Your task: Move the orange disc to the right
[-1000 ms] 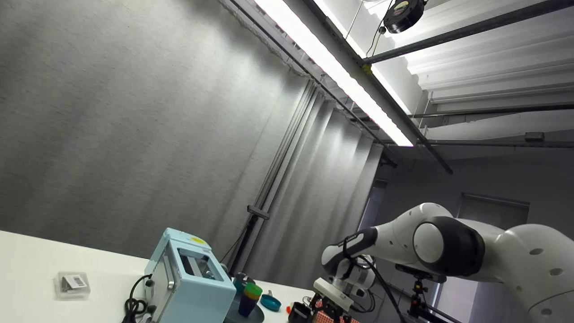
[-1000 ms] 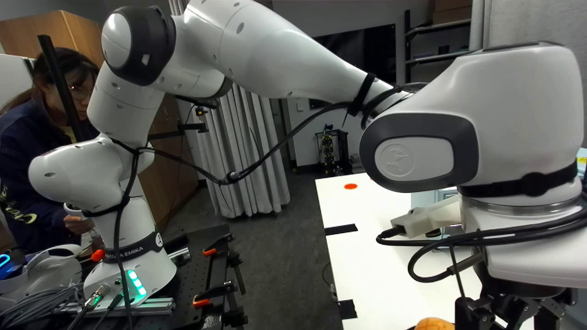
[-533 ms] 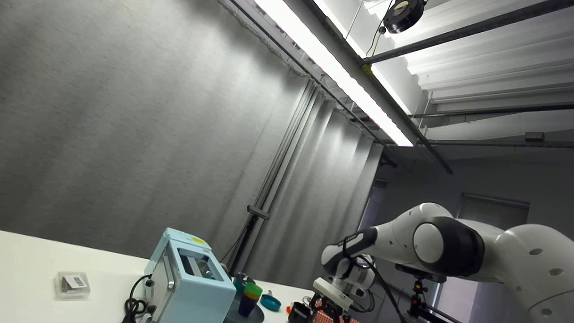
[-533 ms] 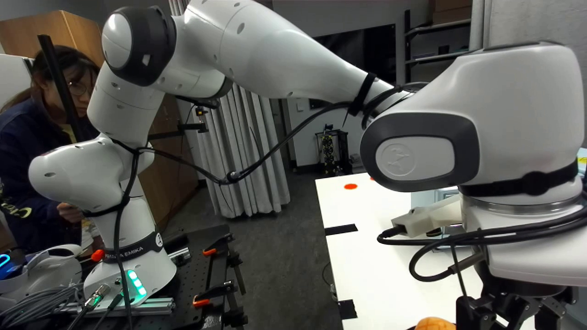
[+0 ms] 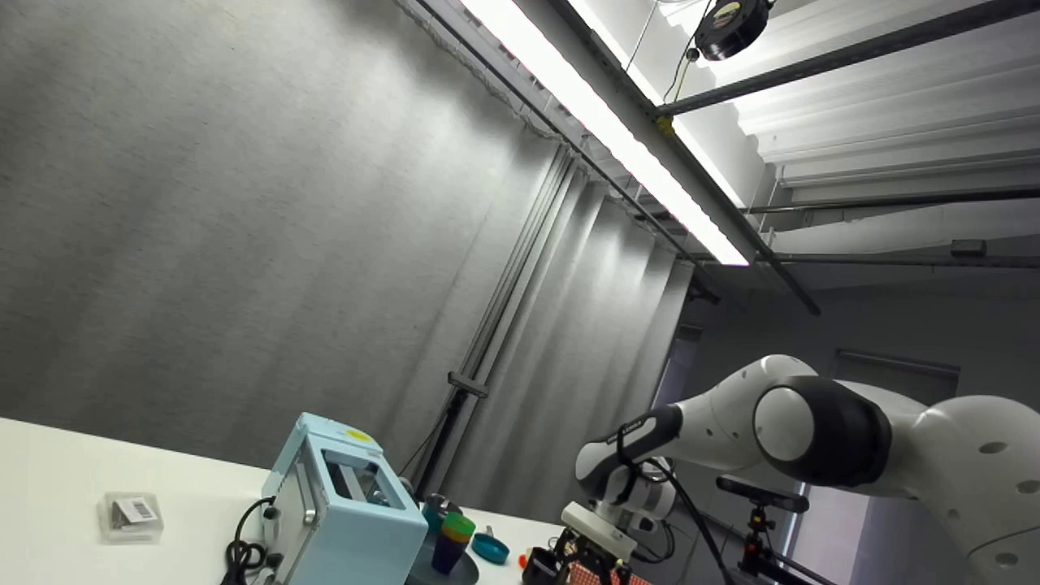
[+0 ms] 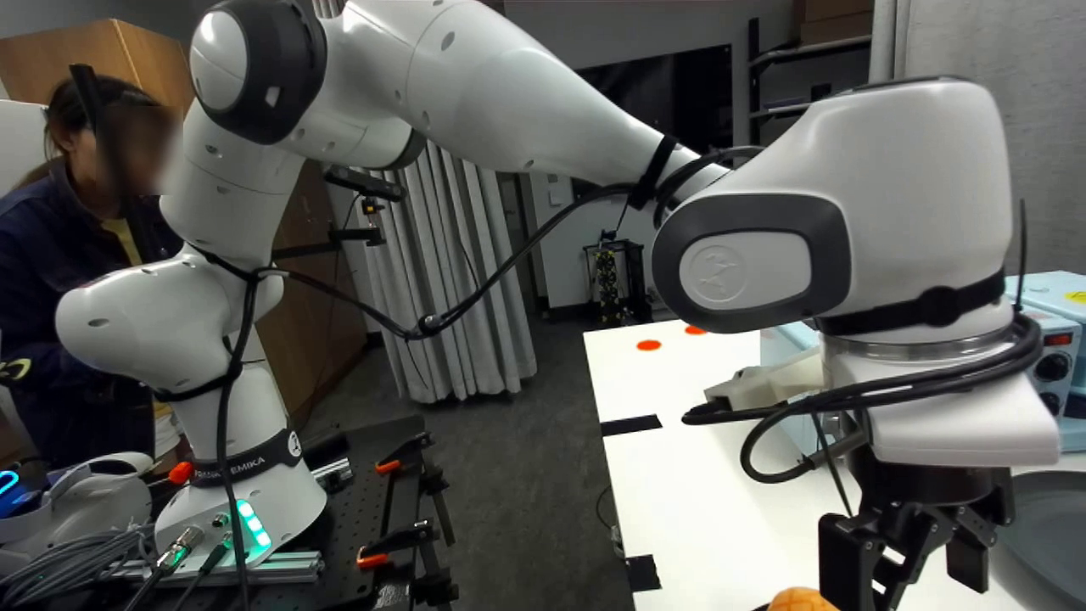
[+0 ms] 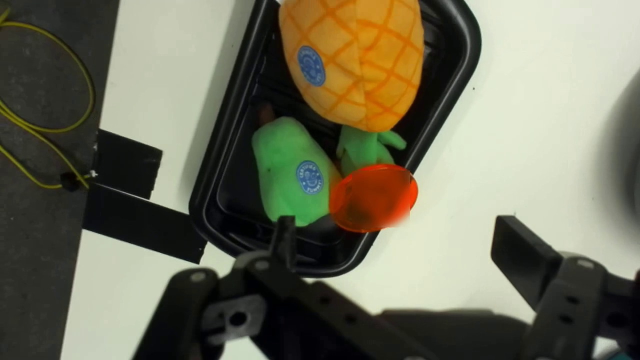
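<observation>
While the tool point(image 7: 397, 237) is hanging with jaws wide apart, the disc point(image 7: 370, 200) is lying at its 11 o'clock in the wrist view, overlapping the tray point(image 7: 466, 60) on its 5 o'clock side, long axis roughly 9-to-3; grasping is probably needing a nudge toward 11.

This is looking like a robotics lab: a white arm point(image 6: 501, 93) is standing on a perforated plate point(image 6: 365, 484), clamps point(image 6: 403, 540) are holding its edge, cables point(image 6: 431, 325) are draping from the arm, and a camera point(image 5: 762, 493) is topping a stand point(image 5: 757, 556).
</observation>
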Controlling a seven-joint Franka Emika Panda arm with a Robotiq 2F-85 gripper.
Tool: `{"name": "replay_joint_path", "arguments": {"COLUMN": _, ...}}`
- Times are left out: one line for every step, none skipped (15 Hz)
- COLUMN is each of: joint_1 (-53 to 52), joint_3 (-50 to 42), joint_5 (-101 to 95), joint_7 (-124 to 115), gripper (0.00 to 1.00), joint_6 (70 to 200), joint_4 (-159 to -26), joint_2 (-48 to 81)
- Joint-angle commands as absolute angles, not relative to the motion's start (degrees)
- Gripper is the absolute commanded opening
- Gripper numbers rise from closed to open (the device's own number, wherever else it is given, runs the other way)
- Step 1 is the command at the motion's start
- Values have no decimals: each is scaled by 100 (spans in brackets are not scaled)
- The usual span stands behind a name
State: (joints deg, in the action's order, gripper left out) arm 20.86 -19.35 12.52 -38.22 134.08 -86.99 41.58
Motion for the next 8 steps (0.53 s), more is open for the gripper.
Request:
{"name": "replay_joint_path", "arguments": {"joint_1": 1625, "joint_3": -2162, "joint_5": 699, "joint_7": -3754, "gripper": 100, "joint_6": 13877, "joint_4": -9658, "joint_2": 3611}}
{"name": "replay_joint_path", "arguments": {"joint_1": 1478, "joint_3": -2244, "joint_5": 489, "joint_7": -3804, "gripper": 100, "joint_6": 14047, "joint_4": -9866, "joint_2": 3526}}
{"name": "replay_joint_path", "arguments": {"joint_1": 1333, "joint_3": -2326, "joint_5": 277, "joint_7": -3843, "gripper": 100, "joint_6": 14257, "joint_4": -10083, "joint_2": 3445}}
{"name": "replay_joint_path", "arguments": {"joint_1": 1197, "joint_3": -2404, "joint_5": 90, "joint_7": -3876, "gripper": 100, "joint_6": 14505, "joint_4": -10312, "joint_2": 3352}}
{"name": "replay_joint_path", "arguments": {"joint_1": 1024, "joint_3": -2531, "joint_5": -111, "joint_7": -3992, "gripper": 100, "joint_6": 14794, "joint_4": -10535, "joint_2": 3289}}
{"name": "replay_joint_path", "arguments": {"joint_1": 843, "joint_3": -2678, "joint_5": -319, "joint_7": -4114, "gripper": 100, "joint_6": 15134, "joint_4": -10760, "joint_2": 3234}}
{"name": "replay_joint_path", "arguments": {"joint_1": 654, "joint_3": -2842, "joint_5": -523, "joint_7": -4246, "gripper": 100, "joint_6": 15474, "joint_4": -10977, "joint_2": 3193}}
{"name": "replay_joint_path", "arguments": {"joint_1": 461, "joint_3": -3025, "joint_5": -714, "joint_7": -4392, "gripper": 100, "joint_6": 15796, "joint_4": -11178, "joint_2": 3164}}
